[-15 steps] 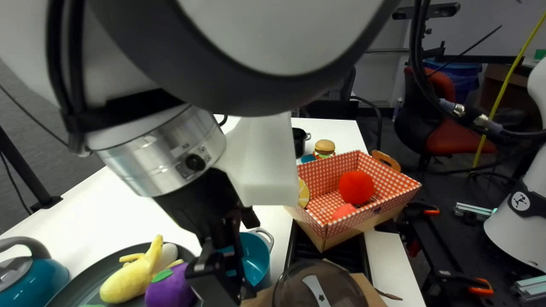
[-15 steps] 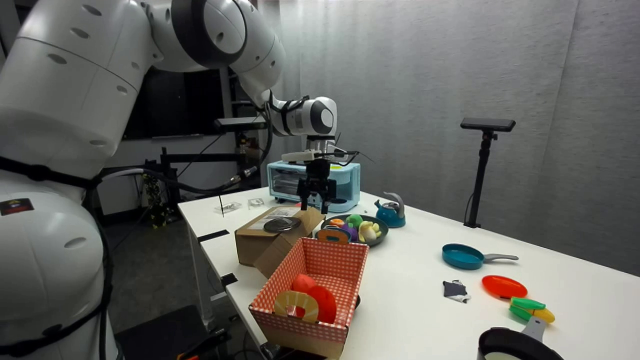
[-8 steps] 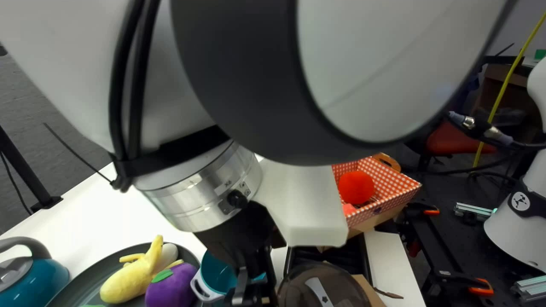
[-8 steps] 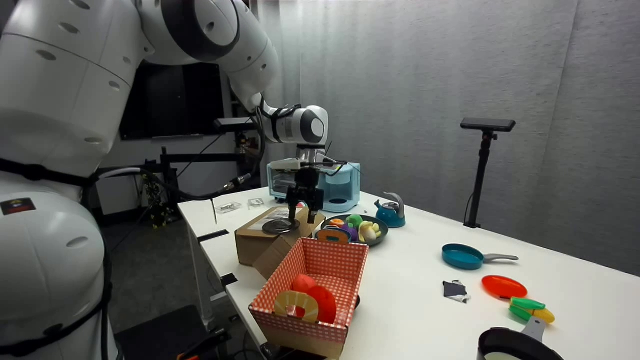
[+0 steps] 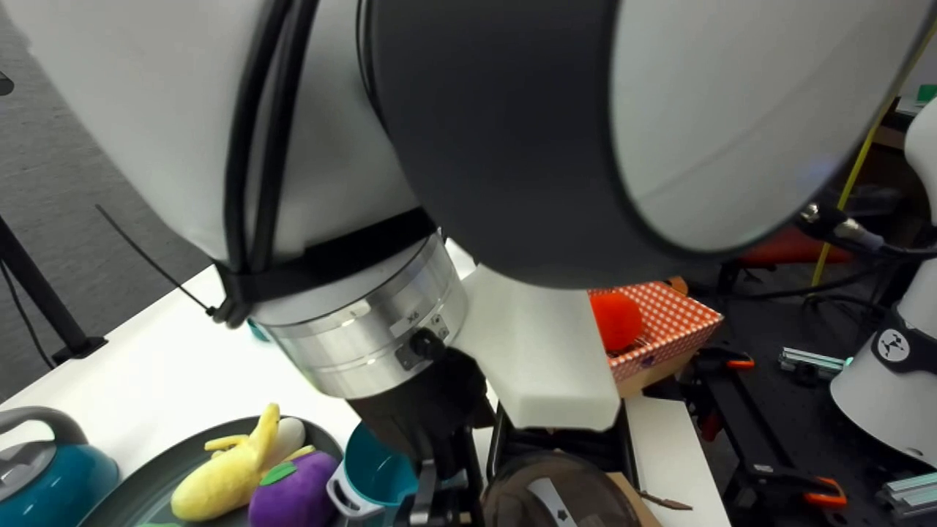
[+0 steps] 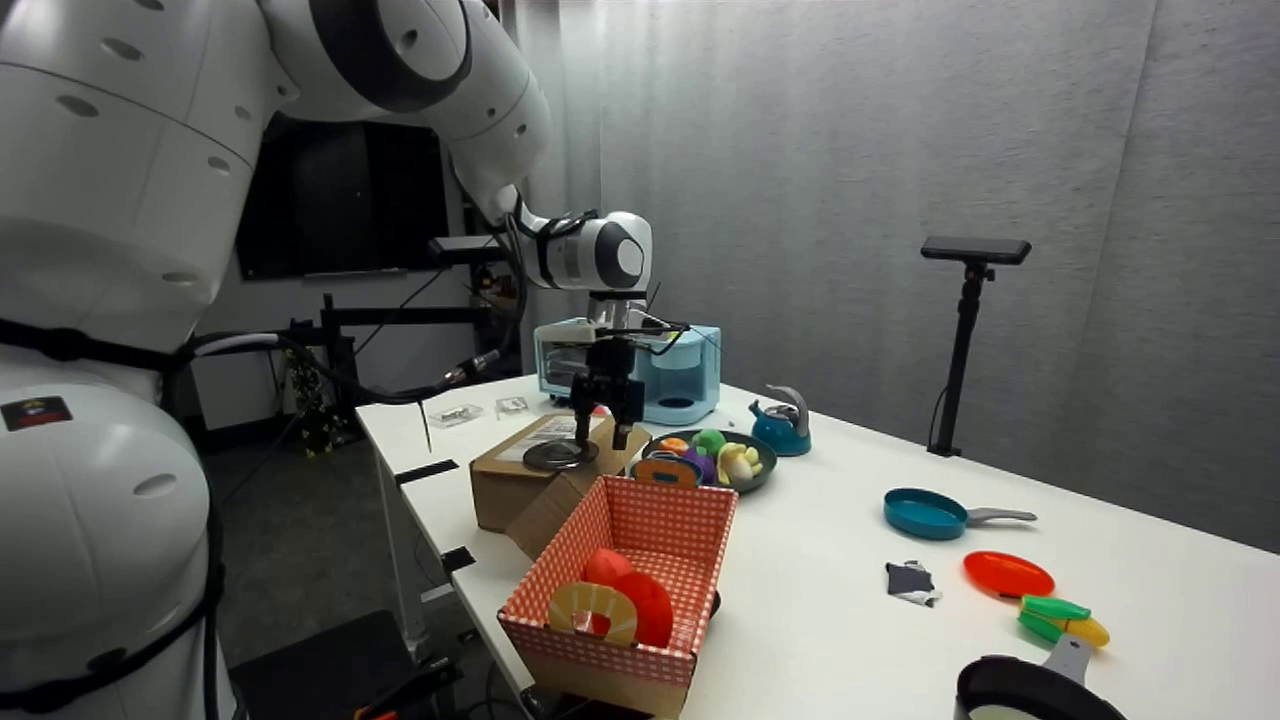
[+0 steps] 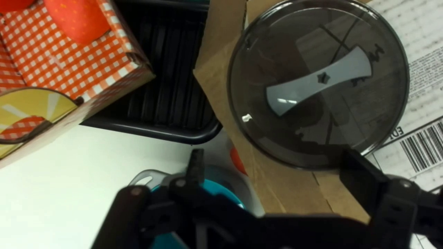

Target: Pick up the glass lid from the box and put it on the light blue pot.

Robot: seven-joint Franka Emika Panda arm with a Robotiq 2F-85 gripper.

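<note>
While the pincer (image 7: 272, 159) gapes, the box (image 6: 505, 500) bears the glass lid (image 7: 318, 84); the basket (image 6: 600, 672) holds 2 red objects (image 6: 650, 612).

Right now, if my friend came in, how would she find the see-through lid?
Find the white table, then the brown cardboard box near the red-and-white checkered box. On top of that cardboard box lies a round glass lid. It's smoky and see-through with a grey handle across its middle, unlike the open teal pot beside the cardboard box.

A lab: 1 robot arm (image 6: 160, 170), pole-mounted camera (image 6: 975, 249), clamps (image 5: 790, 484).
</note>
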